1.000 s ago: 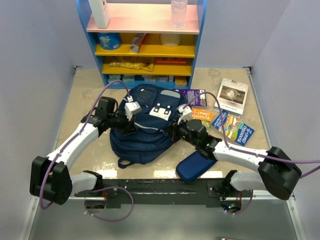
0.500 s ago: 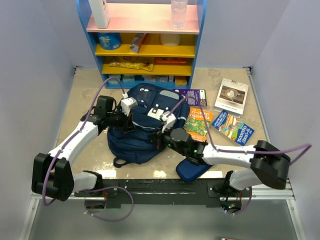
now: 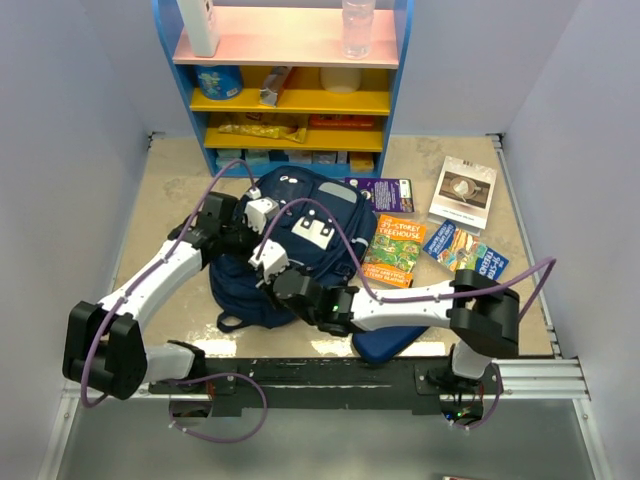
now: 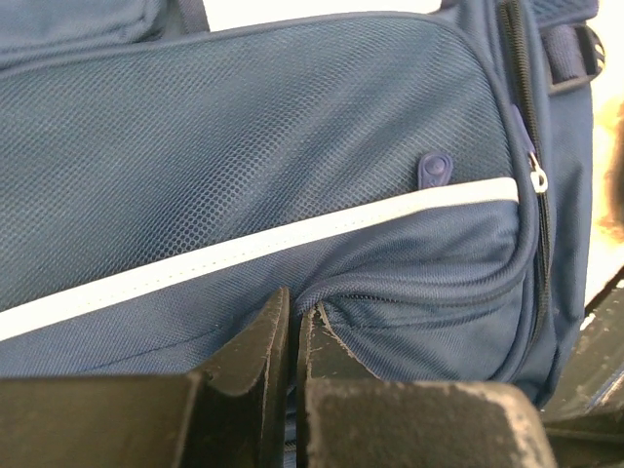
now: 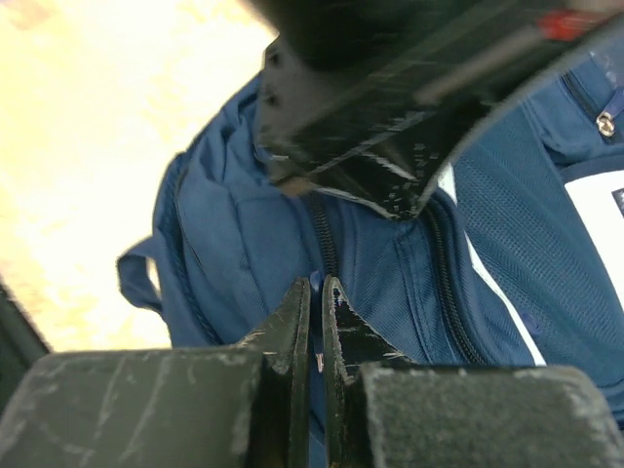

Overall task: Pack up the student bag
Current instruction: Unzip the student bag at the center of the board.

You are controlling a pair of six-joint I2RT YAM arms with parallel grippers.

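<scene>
The student bag (image 3: 335, 205), navy with a thin light stripe, lies on the tabletop below the shelf. My left gripper (image 3: 260, 238) is at its left side. In the left wrist view the left gripper (image 4: 294, 310) is shut on a fold of the student bag (image 4: 292, 146) just under the stripe. My right arm reaches across the bag's near side, and its gripper (image 3: 264, 268) sits close below the left one. In the right wrist view the right gripper (image 5: 316, 288) is shut on a small blue zipper pull of the student bag (image 5: 234, 224), with the left gripper's fingers (image 5: 370, 175) just above.
A dark blue zip case (image 3: 385, 342) lies near the front edge, partly under my right arm. Books lie right of the bag: a treehouse book (image 3: 395, 250), a blue one (image 3: 468, 258), a white one (image 3: 463, 190). The blue shelf unit (image 3: 290, 100) stands behind.
My right arm has swept left across the bag's front, from its right side to its left near side. The bag has shifted slightly left. The left gripper has kept its grip.
</scene>
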